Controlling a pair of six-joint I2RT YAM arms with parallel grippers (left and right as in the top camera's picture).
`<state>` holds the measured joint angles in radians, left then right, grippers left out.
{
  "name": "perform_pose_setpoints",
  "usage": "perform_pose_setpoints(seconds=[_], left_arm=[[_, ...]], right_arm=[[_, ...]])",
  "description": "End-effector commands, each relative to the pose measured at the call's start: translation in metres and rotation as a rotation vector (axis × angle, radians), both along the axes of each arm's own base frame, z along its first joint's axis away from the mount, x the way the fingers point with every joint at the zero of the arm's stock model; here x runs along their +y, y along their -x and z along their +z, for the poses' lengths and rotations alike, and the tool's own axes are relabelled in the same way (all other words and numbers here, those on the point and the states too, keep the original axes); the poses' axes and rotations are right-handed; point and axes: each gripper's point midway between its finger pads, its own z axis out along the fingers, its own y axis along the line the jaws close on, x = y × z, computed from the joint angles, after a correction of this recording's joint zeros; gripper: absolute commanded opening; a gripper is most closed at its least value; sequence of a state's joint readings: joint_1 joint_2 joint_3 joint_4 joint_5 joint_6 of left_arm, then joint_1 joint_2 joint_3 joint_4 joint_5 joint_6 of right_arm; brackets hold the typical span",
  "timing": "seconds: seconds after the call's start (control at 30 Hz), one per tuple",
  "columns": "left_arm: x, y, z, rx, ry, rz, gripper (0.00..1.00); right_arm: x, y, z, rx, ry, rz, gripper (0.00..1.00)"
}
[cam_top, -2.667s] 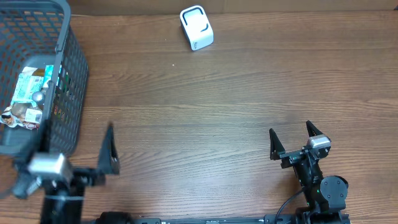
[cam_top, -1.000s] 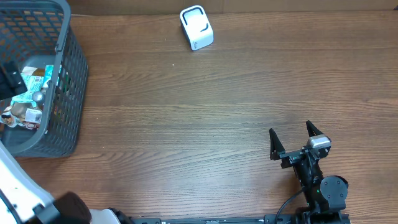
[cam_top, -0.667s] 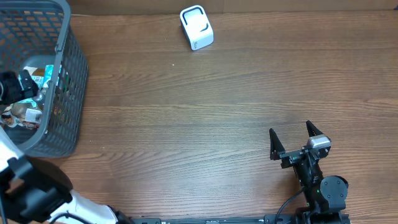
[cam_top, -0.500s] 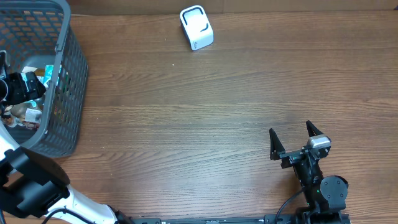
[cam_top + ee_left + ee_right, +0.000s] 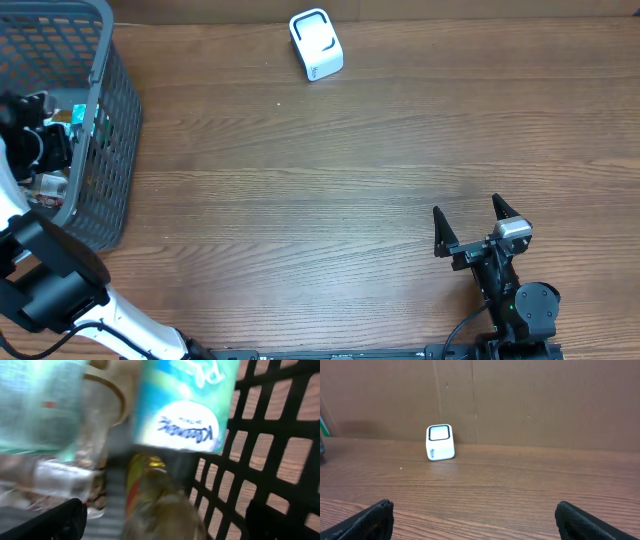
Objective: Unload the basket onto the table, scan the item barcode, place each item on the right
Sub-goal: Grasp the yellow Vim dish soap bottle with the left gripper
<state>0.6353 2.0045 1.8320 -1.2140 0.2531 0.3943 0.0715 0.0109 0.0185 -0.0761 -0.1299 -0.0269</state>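
My left claw [image 5: 38,142] hangs inside the basket [image 5: 112,110], a dark mesh one at the table's far left edge. Its fingers are spread wide and grasp nothing. Through the left wrist camera the claw [image 5: 165,520] has a fingertip in each lower corner, with the goods lying under and between them. A teal and white tissue pack [image 5: 185,405], its print upside down to me, rests against the mesh wall [image 5: 280,435]. Just below it lies a bottle [image 5: 155,495] with a yellow and red label (too blurred for me to read), roughly midway between the fingers. To the left are a pale green pack [image 5: 40,405] and a clear wrapper [image 5: 55,475] with something brownish inside. I cannot tell whether the claw touches any of them. No barcode shows.

The table [image 5: 350,180] is dark brown wood grain. The scanner [image 5: 316,44], a small white box, stands near its far edge, well apart from the basket. My right claw [image 5: 472,225] sits low at the near right, released and holding nothing. Its camera looks across bare wood to the scanner [image 5: 440,442], whose window faces it, with a brown board wall [image 5: 545,400] behind.
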Motion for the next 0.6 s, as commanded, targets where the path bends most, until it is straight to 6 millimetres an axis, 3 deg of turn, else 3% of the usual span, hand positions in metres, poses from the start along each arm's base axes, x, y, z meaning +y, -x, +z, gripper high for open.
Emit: perform_pose_setpoints(seconds=[0.0, 0.2, 0.57], left_arm=[[-0.0054, 0.0038, -0.0196, 0.049, -0.005, -0.039, 0.93], [-0.0047, 0.0046, -0.0202, 0.055, -0.009, -0.034, 0.72], [-0.0021, 0.0042, -0.0203, 0.058, -0.016, -0.010, 0.55]], right_arm=[[-0.0021, -0.0006, -0.0027, -0.002, 0.007, -0.010, 1.00], [-0.0021, -0.0006, -0.0027, -0.002, 0.007, -0.010, 1.00], [-0.0021, -0.0006, -0.0027, -0.002, 0.007, -0.010, 1.00]])
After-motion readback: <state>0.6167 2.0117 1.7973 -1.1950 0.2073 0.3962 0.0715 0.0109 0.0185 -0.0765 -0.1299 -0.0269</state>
